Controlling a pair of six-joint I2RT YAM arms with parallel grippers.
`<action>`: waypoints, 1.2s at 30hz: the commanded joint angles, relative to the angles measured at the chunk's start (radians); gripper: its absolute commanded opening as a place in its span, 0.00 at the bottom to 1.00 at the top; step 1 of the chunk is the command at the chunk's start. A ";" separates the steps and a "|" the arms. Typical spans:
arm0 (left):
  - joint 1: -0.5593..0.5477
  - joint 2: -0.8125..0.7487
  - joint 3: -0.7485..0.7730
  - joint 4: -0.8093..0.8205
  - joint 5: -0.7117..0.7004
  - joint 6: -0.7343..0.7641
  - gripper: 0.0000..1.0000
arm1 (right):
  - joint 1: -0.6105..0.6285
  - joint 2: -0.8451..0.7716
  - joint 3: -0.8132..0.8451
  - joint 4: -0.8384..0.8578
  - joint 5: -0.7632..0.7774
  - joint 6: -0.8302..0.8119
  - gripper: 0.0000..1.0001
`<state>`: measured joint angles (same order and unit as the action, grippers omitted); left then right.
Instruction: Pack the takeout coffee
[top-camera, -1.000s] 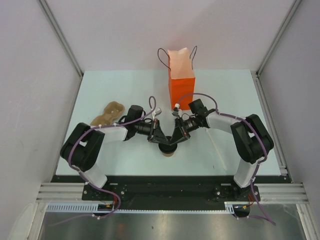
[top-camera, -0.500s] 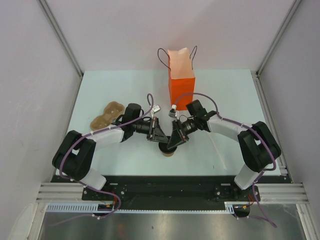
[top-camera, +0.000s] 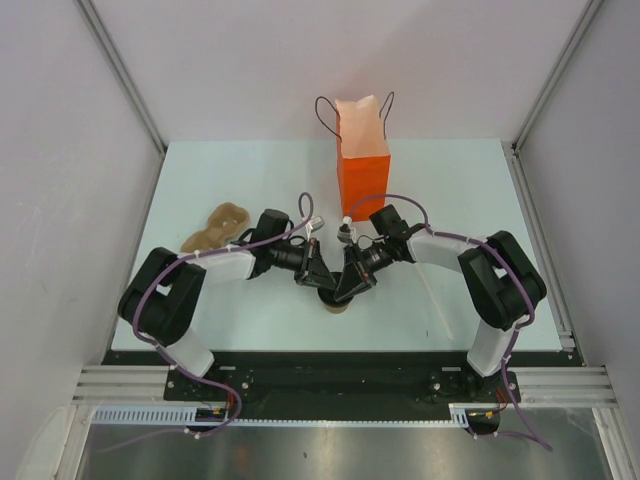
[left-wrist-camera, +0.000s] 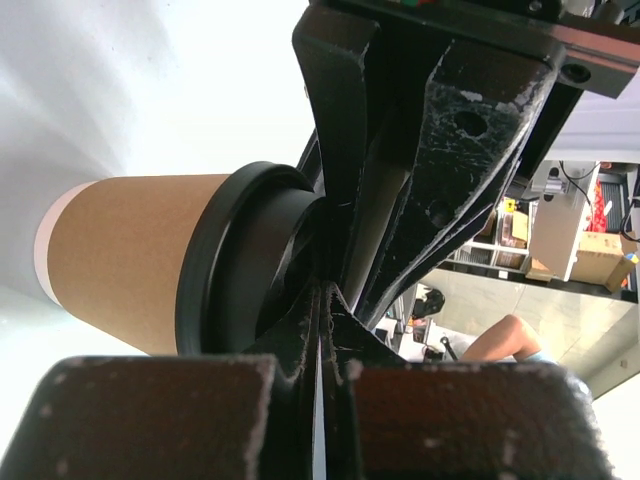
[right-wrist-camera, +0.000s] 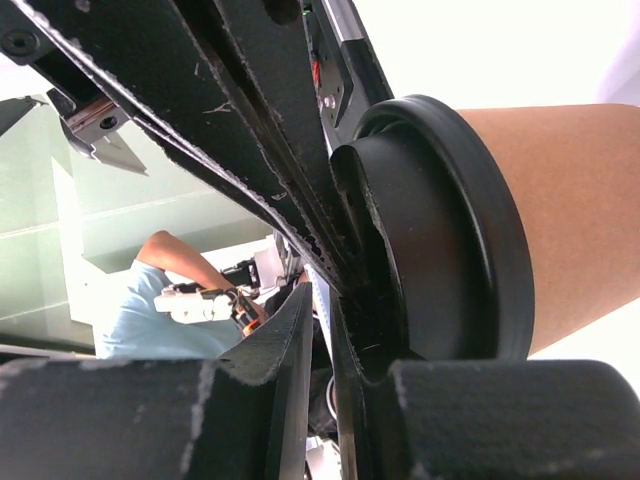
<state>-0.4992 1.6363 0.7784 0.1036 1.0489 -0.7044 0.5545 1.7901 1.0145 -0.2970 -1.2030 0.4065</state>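
The takeout coffee (top-camera: 340, 304) stands upright near the table's front middle, a tan paper cup (left-wrist-camera: 130, 260) with its black lid (left-wrist-camera: 225, 270) on. Both grippers meet over it from opposite sides. My left gripper (top-camera: 322, 283) is shut, with nothing between its fingers, and its tips (left-wrist-camera: 325, 290) rest against the lid's top. My right gripper (top-camera: 344, 289) has its jaws a narrow slit apart with nothing between them. One right finger lies against the lid (right-wrist-camera: 450, 230) of the cup (right-wrist-camera: 570, 210). From above, the grippers hide most of the lid.
An orange paper bag (top-camera: 362, 150) with black cord handles stands upright and open behind the cup, at the table's far middle. A flat tan moulded-paper piece (top-camera: 216, 228) lies to the left. White walls enclose the table on three sides.
Both arms' elbows swung outward and came back. The gripper tips stayed together over the cup's lid, drifting slightly. The cup has not moved.
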 joint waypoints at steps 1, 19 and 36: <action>-0.002 0.036 0.021 -0.039 -0.047 0.062 0.00 | -0.002 0.066 -0.022 -0.027 0.186 -0.047 0.18; 0.007 0.065 0.027 -0.025 -0.049 0.051 0.00 | -0.016 0.197 -0.021 -0.077 0.337 -0.138 0.13; 0.010 -0.328 0.211 -0.321 -0.201 0.354 0.05 | -0.070 -0.195 0.004 0.032 0.184 -0.023 0.32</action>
<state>-0.4904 1.4284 0.8867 0.0040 0.9936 -0.6041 0.5327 1.6310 0.9989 -0.2749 -1.0954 0.3904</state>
